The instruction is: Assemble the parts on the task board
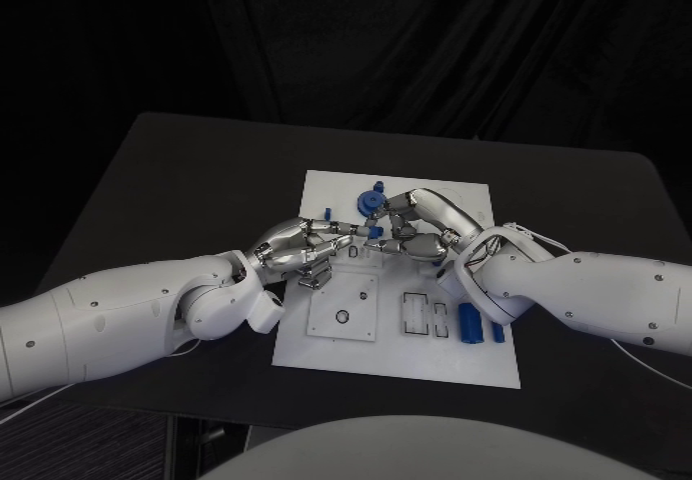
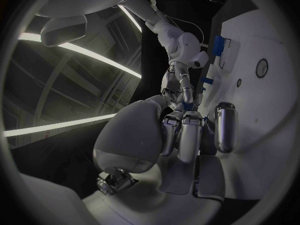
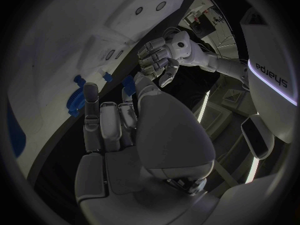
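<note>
From the left, my left hand [image 1: 299, 250] reaches onto the task board [image 1: 433, 360] with its fingers curled toward the centre; I cannot tell whether they are clamped on anything. Just right of its fingertips sits a small blue part [image 1: 374, 232], caught in the narrow gap where both hands meet, and I cannot make out its long axis. My right hand [image 1: 418, 232] comes in from the right and arches over that same spot, fingers bent down around the part; whether it truly pinches it I cannot tell. Beyond the hands, a blue round part [image 1: 372, 203] stands on the far side of the board. Near right lie two blue bars [image 1: 472, 321], long axes running near to far, closest to my right arm.
</note>
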{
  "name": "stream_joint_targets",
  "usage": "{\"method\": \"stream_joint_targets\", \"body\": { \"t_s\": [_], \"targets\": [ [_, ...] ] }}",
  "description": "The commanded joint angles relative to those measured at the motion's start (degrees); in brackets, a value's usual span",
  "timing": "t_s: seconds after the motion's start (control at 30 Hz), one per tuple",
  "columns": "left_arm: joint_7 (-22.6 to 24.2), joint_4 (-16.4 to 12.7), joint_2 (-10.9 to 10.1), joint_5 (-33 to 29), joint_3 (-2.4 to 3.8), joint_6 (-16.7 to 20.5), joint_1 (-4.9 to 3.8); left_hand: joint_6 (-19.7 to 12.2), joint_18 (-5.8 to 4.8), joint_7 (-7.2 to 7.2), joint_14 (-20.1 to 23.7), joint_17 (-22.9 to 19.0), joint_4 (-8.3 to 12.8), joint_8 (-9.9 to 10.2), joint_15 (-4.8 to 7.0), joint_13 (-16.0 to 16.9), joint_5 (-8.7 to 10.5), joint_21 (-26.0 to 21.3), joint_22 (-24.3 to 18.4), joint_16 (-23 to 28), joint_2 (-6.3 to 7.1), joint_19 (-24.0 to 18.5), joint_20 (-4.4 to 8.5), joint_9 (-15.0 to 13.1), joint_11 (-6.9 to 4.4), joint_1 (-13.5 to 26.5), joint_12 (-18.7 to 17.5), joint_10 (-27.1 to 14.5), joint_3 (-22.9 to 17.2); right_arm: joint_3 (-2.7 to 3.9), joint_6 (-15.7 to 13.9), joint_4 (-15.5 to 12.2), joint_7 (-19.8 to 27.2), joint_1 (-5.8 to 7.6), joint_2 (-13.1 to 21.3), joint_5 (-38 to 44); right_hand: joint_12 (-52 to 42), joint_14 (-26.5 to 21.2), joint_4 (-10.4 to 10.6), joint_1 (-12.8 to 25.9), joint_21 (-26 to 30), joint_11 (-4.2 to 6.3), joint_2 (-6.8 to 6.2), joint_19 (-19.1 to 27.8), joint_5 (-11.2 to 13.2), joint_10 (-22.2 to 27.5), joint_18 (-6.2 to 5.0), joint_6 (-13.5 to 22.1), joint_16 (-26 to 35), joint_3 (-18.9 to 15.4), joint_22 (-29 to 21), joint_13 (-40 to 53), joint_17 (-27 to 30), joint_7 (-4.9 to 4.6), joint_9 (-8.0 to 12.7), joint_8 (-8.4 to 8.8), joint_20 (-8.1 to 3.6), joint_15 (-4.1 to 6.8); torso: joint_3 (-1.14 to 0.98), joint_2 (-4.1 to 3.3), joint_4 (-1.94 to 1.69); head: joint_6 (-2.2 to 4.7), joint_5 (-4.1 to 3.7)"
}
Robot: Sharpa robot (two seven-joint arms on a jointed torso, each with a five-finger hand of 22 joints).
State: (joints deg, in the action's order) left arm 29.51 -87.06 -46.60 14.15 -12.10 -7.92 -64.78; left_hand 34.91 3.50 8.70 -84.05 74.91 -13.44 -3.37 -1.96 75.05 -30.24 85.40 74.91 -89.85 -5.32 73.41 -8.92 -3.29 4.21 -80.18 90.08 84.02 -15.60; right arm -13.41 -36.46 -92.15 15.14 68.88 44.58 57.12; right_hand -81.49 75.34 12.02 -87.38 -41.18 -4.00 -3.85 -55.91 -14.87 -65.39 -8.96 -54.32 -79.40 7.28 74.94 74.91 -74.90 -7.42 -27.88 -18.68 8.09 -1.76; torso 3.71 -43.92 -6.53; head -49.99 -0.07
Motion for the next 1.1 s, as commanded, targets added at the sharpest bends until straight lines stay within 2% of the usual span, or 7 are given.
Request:
{"method": "stream_joint_targets", "body": {
  "t_s": [0.03,0.27,0.5,0.77,1.1],
  "targets": [
    [0.1,-0.2,0.3,-0.1,0.02,-1.4,0.15,0.0,-0.20,-0.25,-6.0,15.1,0.0,0.2,-0.49,15.0,0.23,-0.3,5.4,-0.1,-0.08,-0.3,0.11,0.0,0.16,0.2,-0.1,6.0,-0.2,0.06,0.8,-0.2,0.1,0.07,-0.2,0.1,-0.3,-0.3,0.0,-0.7,0.1,-0.02,0.53,0.4,-0.5,0.4,-0.62,-0.2,-0.4,0.3,2.4,1.2,-5.9,0.56,-1.0,-0.24,0.03,0.00,0.01,-0.02,0.09,-0.01,0.13],
    [0.1,-0.1,0.2,-0.1,0.02,-1.4,0.19,0.0,-0.20,-0.25,-6.0,15.1,0.0,0.2,-0.49,15.0,0.23,-0.3,5.4,-0.1,-0.08,-0.3,0.11,0.0,0.16,0.2,-0.1,6.0,-0.2,0.06,1.0,0.0,-0.2,0.06,-0.2,0.1,-0.2,-0.3,-0.1,-1.0,0.0,0.00,0.58,0.4,-1.0,0.5,-0.63,-0.2,-0.4,0.4,2.4,1.1,-5.9,0.58,-1.0,-0.42,0.03,0.01,0.03,0.00,-0.03,-0.01,-0.01],
    [0.3,-0.1,0.1,-0.1,0.02,-1.4,0.23,0.2,-0.19,-0.29,-6.0,15.1,0.0,0.1,-0.48,15.0,0.27,-0.4,5.3,-0.1,-0.12,-0.4,0.11,0.0,0.14,0.2,-0.1,6.0,-0.2,0.06,1.4,0.3,-0.8,0.06,-0.2,0.1,-0.3,-0.3,-0.2,-1.4,-0.1,0.02,0.67,0.5,-1.4,0.4,-0.62,-0.2,-0.5,0.6,2.4,1.1,-5.8,0.59,-1.0,-0.62,0.02,0.03,-0.05,0.03,-0.03,-0.01,0.01],
    [0.5,-0.5,-0.9,-0.1,0.02,-0.9,0.25,0.7,-0.21,-0.31,-6.0,15.1,0.2,0.0,-0.44,15.0,0.08,-0.3,5.4,-0.1,-0.24,-0.2,0.12,-0.1,0.09,0.0,-0.1,6.0,-0.4,0.01,2.5,1.9,-2.7,0.04,-0.5,1.1,-0.2,-0.6,-0.4,-1.7,0.3,-0.01,0.65,0.8,-1.9,0.8,-0.71,-0.1,-0.4,0.8,2.3,0.8,-5.7,0.53,-0.9,-0.75,0.01,0.02,0.01,0.02,0.03,-0.01,-0.12],
    [0.6,-0.8,-1.9,-0.1,0.02,-0.5,0.25,1.0,-0.23,-0.30,-6.0,15.1,0.3,-0.1,-0.40,15.0,-0.32,-0.3,5.5,-0.1,-0.21,-0.1,0.14,-0.2,0.06,-0.1,-0.1,6.0,-0.5,-0.03,3.0,3.5,-5.0,-0.05,-0.9,3.7,0.0,-0.9,-0.1,-1.2,0.7,-0.20,0.20,1.3,-2.1,1.3,-0.74,0.4,-0.3,0.5,2.1,0.5,-5.5,0.30,-0.8,-0.73,0.06,-0.11,0.08,0.04,-0.02,-0.01,0.09]
  ]
}}
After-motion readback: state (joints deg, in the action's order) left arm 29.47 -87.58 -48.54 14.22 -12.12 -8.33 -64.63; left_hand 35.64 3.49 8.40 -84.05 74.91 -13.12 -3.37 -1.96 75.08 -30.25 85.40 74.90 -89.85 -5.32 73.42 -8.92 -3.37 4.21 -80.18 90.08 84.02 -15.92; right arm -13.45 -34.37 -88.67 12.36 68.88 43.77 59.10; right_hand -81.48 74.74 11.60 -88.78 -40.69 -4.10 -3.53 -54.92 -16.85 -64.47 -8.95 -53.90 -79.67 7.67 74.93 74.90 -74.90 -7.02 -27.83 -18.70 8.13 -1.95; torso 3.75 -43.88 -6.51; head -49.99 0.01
